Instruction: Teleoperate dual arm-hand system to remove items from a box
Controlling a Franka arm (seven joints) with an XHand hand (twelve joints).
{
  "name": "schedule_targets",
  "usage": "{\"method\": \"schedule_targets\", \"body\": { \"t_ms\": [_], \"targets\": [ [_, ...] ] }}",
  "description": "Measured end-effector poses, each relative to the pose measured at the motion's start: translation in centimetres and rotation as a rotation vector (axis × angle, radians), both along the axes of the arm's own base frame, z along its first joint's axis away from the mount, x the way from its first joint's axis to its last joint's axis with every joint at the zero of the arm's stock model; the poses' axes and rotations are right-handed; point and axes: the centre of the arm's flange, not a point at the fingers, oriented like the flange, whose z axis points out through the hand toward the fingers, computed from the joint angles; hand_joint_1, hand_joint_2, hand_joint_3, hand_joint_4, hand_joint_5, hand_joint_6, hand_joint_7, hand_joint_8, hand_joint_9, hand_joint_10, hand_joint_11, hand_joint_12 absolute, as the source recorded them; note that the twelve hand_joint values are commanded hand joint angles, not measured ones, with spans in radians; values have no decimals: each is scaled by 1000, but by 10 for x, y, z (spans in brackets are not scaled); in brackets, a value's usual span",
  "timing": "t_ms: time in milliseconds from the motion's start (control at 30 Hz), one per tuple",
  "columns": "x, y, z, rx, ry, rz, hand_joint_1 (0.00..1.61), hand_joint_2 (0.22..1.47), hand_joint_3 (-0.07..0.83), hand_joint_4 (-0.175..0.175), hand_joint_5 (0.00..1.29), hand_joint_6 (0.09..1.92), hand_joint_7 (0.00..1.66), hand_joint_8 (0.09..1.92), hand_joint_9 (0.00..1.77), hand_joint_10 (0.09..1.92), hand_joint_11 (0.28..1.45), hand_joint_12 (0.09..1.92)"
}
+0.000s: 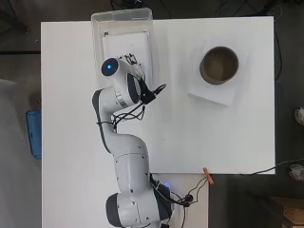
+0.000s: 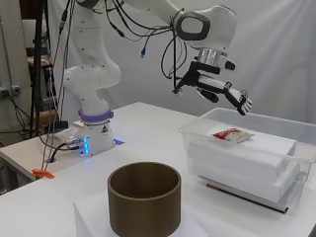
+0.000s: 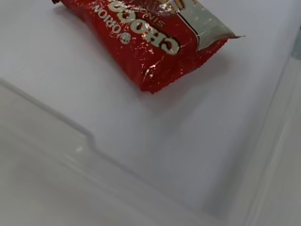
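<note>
A glossy, crinkled red foil snack packet [image 3: 141, 37] with a silvery sealed end lies flat on the smooth white foam block [image 2: 247, 153] that fills the clear plastic box [image 2: 232, 163] on the white bench [image 1: 190, 133]. In the side view the packet's long axis runs roughly along the box's length. The black and white hand [image 2: 222, 89] hangs above the box, apart from the packet, fingers outstretched and sloping downward, holding nothing. A brown matte cylinder [image 2: 144, 197] stands on a white sheet [image 1: 223, 95] well apart.
</note>
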Motion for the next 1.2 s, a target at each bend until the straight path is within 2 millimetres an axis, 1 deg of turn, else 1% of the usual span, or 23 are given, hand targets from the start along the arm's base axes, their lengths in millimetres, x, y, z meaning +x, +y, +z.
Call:
{"method": "schedule_targets", "body": {
  "t_ms": [100, 167, 233, 300, 333, 367, 400, 433, 467, 533, 567, 633, 700, 733, 767, 800, 833, 867, 900, 933, 1033, 1167, 1200],
  "targets": [
    [10, -9, -17, -4, 20, -8, 70, 892, -8, -104, 52, 87, 229, 87, 353, 87, 456, 87],
    [22, -12, -40, -14, 50, -7, 107, 894, -6, -106, 53, 87, 241, 87, 369, 87, 462, 87],
    [34, -11, -59, -24, 69, 7, 143, 891, -5, -91, 47, 87, 218, 87, 357, 87, 465, 87],
    [42, -10, -66, -51, 71, 28, 187, 880, -8, -76, 26, 87, 190, 87, 335, 87, 461, 87],
    [42, -10, -68, -68, 75, 33, 443, 971, 23, -31, 240, 87, 400, 87, 525, 87, 553, 87],
    [42, -10, -68, -82, 82, 33, 738, 1081, 22, -8, 470, 522, 558, 605, 710, 622, 643, 537],
    [41, -12, -68, -91, 92, 27, 929, 1149, 14, 62, 608, 1096, 708, 1171, 913, 1178, 793, 1099],
    [41, -16, -68, -83, 103, 24, 1030, 1187, 8, 114, 665, 1485, 800, 1539, 1044, 1535, 885, 1474],
    [41, -19, -66, -56, 110, 28, 1076, 1208, 5, 145, 685, 1704, 841, 1742, 1102, 1731, 922, 1680],
    [38, -25, -61, 32, 132, 51, 1105, 1226, 4, 169, 694, 1873, 858, 1897, 1129, 1879, 934, 1829],
    [36, -27, -57, 89, 143, 74, 1116, 1229, 3, 173, 695, 1899, 856, 1920, 1127, 1902, 930, 1850],
    [31, -30, -47, 179, 139, 133, 976, 1282, 29, 98, 643, 1722, 811, 1920, 1095, 1917, 911, 1863],
    [25, -33, -29, 208, 105, 186, 923, 1308, 42, 49, 613, 1653, 781, 1920, 1077, 1920, 905, 1868],
    [18, -36, -10, 201, 56, 198, 976, 1254, 198, 3, 604, 1624, 705, 1920, 1043, 1920, 880, 1869],
    [14, -40, 5, 194, 16, 193, 1026, 1181, 375, -28, 605, 1612, 657, 1920, 1013, 1920, 860, 1868],
    [8, -46, 24, 190, -26, 175, 1059, 1123, 506, -44, 611, 1609, 635, 1920, 997, 1920, 848, 1867],
    [0, -57, 47, 194, -75, 149, 1034, 1116, 413, 7, 677, 1511, 685, 1920, 1002, 1920, 847, 1873],
    [-9, -68, 61, 202, -113, 129, 1019, 1130, 264, 57, 755, 1381, 736, 1920, 1004, 1920, 842, 1868],
    [-16, -78, 67, 204, -131, 110, 1014, 1142, 150, 89, 816, 1276, 770, 1920, 1005, 1910, 837, 1859],
    [-24, -90, 71, 203, -144, 83, 1016, 1148, 78, 105, 857, 1206, 792, 1920, 1009, 1894, 835, 1853],
    [-47, -145, 79, 211, -169, -49, 1025, 1147, 7, 121, 914, 1105, 831, 1911, 1039, 1883, 858, 1859],
    [-74, -225, 75, 187, -181, -195, 1028, 1151, 2, 112, 912, 1122, 854, 1920, 1088, 1918, 904, 1882],
    [-79, -239, 75, 171, -182, -227, 1027, 1154, 3, 109, 906, 1135, 854, 1920, 1092, 1920, 908, 1885]
  ]
}}
